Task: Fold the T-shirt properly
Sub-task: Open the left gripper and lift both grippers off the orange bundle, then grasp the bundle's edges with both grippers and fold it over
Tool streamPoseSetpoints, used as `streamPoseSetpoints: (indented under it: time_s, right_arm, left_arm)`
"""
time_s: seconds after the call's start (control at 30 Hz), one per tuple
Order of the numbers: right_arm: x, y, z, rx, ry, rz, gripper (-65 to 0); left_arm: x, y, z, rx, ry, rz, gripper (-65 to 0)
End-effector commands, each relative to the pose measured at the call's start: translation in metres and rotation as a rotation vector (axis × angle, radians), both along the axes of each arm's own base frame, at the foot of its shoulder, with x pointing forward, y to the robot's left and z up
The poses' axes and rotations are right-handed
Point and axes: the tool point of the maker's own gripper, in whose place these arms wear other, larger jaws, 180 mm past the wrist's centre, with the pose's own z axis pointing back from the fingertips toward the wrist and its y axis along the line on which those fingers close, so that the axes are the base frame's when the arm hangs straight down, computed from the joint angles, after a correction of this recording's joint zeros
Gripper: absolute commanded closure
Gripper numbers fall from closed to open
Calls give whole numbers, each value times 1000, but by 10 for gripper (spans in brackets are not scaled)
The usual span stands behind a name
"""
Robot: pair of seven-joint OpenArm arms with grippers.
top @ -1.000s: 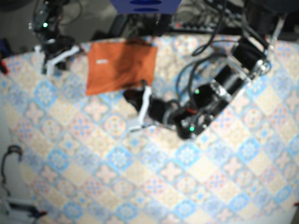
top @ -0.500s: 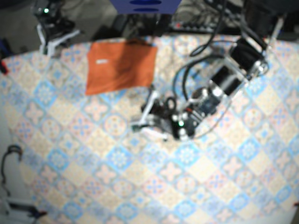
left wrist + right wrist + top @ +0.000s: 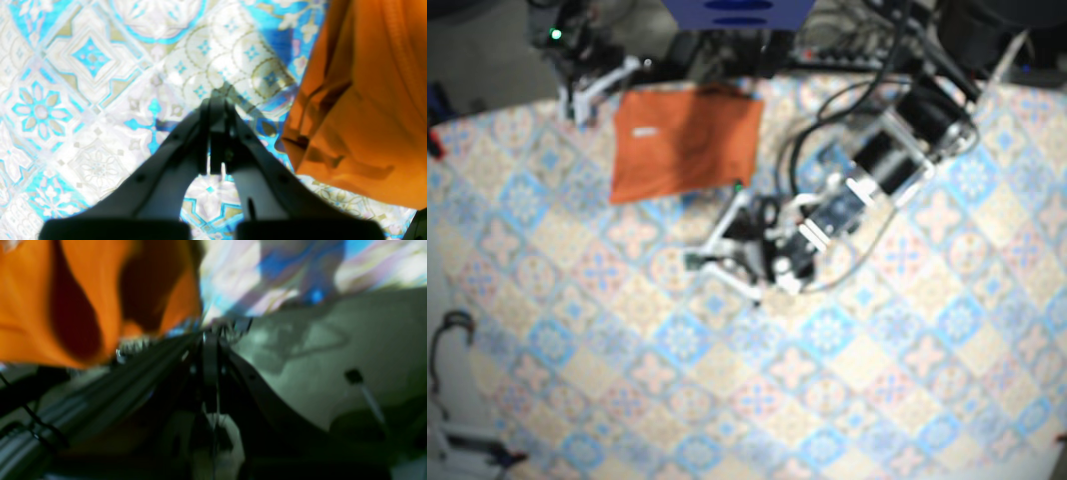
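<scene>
While the folded orange T-shirt (image 3: 685,143) lies upper left on the desk (image 3: 877,380), the left tool (image 3: 217,100) sits pinched together below it, the right tool (image 3: 213,335) likewise beside its upper-left corner.

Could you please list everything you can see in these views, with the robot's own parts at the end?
T-shirt: one, orange, folded flat near the table's far edge.
Label: one, white, on the T-shirt.
Tablecloth: one, blue, orange and cream tiles, covering the table.
Blue object: one, beyond the far edge.
Cables: several, black, beyond the far edge.
Left gripper: one, shut, empty, over the tablecloth beside the T-shirt.
Right gripper: one, blurred, apparently shut, at the T-shirt's far corner.
</scene>
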Motion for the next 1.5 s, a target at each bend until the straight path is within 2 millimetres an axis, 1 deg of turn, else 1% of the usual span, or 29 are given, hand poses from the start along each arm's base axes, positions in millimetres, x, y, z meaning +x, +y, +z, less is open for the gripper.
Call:
streamPoseSetpoints:
  time_s: [0.0, 0.07, 0.2, 0.33, 0.4, 0.5, 0.63, 0.73, 0.83, 0.87, 0.93, 1.1, 1.23, 1.3, 1.47]
  right_arm:
    - [-5, -3, -2, -14, 13, 25, 0]
    - [-10, 7, -10, -5, 44, 70, 0]
    - [-14, 14, -13, -27, 69, 128, 0]
    - [-8, 10, -4, -105, 58, 194, 0]
    - [-13, 7, -1, -140, 66, 219, 0]
    - [-12, 2, 2, -185, 69, 243, 0]
    - [-11, 0, 4, -198, 68, 248, 0]
    - [-11, 1, 4, -197, 67, 250, 0]
    - [-8, 11, 5, -184, 56, 274, 0]
    - [-6, 13, 5, -180, 51, 280, 0]
    - [-4, 16, 6, -177, 44, 287, 0]
    - [0, 21, 7, -173, 34, 296, 0]
    - [2, 20, 8, -176, 28, 297, 0]
    - [11, 20, 10, -179, 7, 295, 0]
    - [18, 19, 12, -185, -8, 295, 0]
  left_arm:
    - [11, -12, 16, -41, -33, -5, 0]
    - [10, -15, 17, -45, -32, -7, 0]
    - [3, -16, 11, -47, -16, -7, 0]
    - [4, -16, 10, -50, -18, 22, 0]
    - [5, -16, 10, -51, -21, 39, 0]
    - [0, -16, 6, -53, -8, 43, 0]
    - [-3, -17, 3, -52, 0, 42, 0]
    - [-10, -15, -4, -47, 20, 45, 0]
    - [-13, -6, -19, -20, 57, 67, 0]
    - [-13, -6, -22, -30, 64, 72, 0]
    - [-14, -5, -27, -43, 76, 83, 0]
    - [-16, 6, -45, -31, 116, 116, 0]
    - [-17, 9, -48, -28, 125, 124, 0]
    - [-17, 9, -48, -28, 125, 124, 0]
    - [-17, 7, -48, -31, 125, 122, 0]
